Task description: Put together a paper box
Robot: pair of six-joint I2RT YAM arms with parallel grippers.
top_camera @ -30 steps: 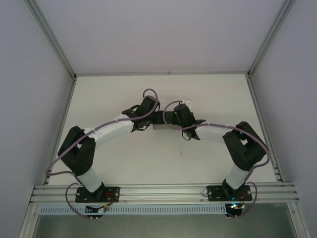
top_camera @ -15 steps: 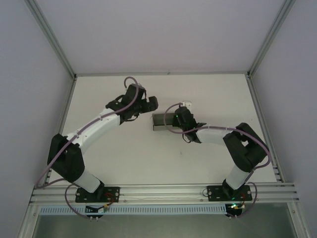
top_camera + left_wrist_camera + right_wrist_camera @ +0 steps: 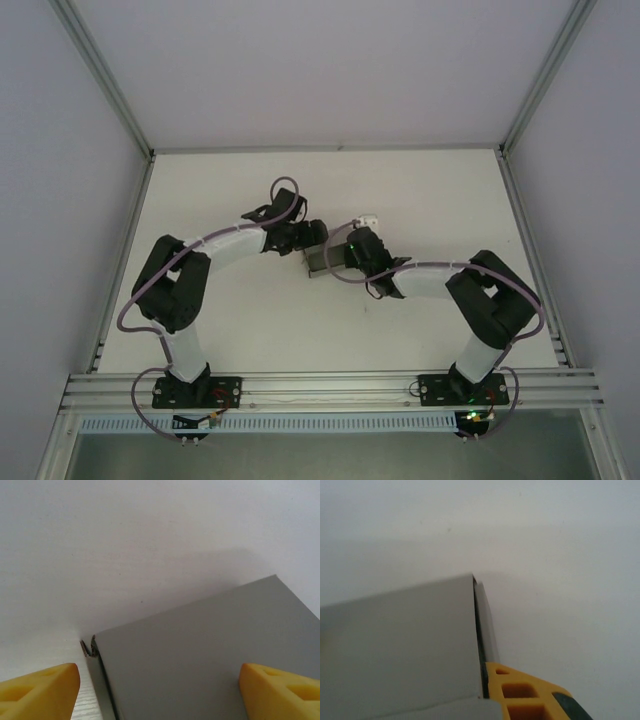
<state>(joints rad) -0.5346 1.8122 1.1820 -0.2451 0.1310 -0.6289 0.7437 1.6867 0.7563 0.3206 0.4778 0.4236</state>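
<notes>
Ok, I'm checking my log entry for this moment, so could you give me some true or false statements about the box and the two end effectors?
1. The paper box is grey. True.
2. The left end effector is shut. False: its yellow fingers stand wide apart.
3. The box sits at a far corner. False: it lies near the middle of the table, between both end effectors.
4. A yellow finger of the right end effector lies against the box's edge. True.
</notes>
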